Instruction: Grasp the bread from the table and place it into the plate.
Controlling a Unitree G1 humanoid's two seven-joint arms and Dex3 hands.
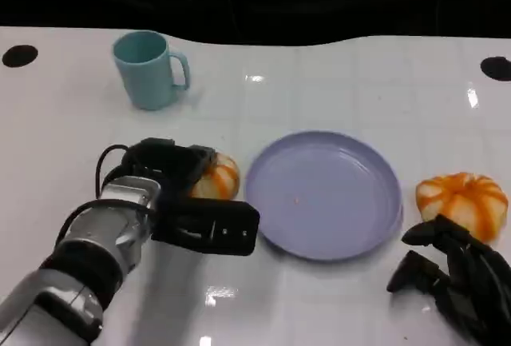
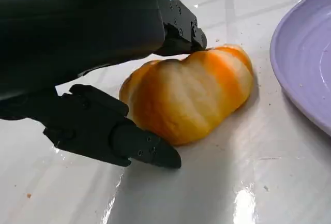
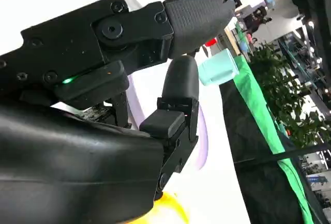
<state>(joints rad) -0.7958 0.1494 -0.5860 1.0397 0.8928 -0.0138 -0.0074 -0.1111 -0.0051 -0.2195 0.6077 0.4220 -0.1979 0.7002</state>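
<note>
Bare table (image 1: 319, 82) lies between the cup (image 1: 148, 69) and the plate (image 1: 326, 194); a second bread (image 1: 463, 202) sits just beside the plate's right rim.

plate (image 1: 323, 194) in the middle of worktop (image 1: 335, 74) | bread (image 1: 215, 178) just left of plate, left hand (image 1: 172, 194) around it | second bread (image 1: 461, 202) right of plate | right hand (image 1: 455, 274) before it | cup (image 1: 149, 69) behind, far left
</note>
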